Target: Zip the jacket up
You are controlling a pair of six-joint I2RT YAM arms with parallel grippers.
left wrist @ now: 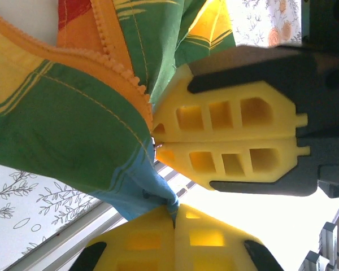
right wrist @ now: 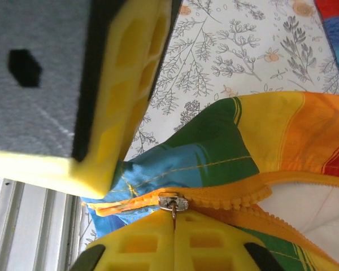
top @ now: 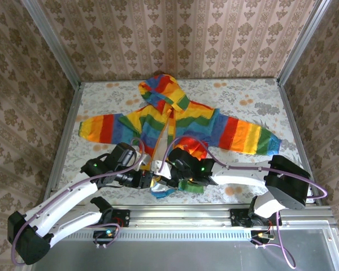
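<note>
Flower-print table carrying one jacket.
The table (top: pixel 248 96) is showing a pale top printed with leaves and orange flowers. The striped jacket (top: pixel 152 121) is lying across its middle, with its hood (top: pixel 161 87) pointing to the far edge and its sleeves (top: pixel 99 129) spreading left and right. Its bottom hem is sitting bunched and raised near the front rail.

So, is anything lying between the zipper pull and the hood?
Nothing visible does: the right end effector pinches the zipper pull at the jacket hem, and the open orange teeth ahead lie bare.
</note>
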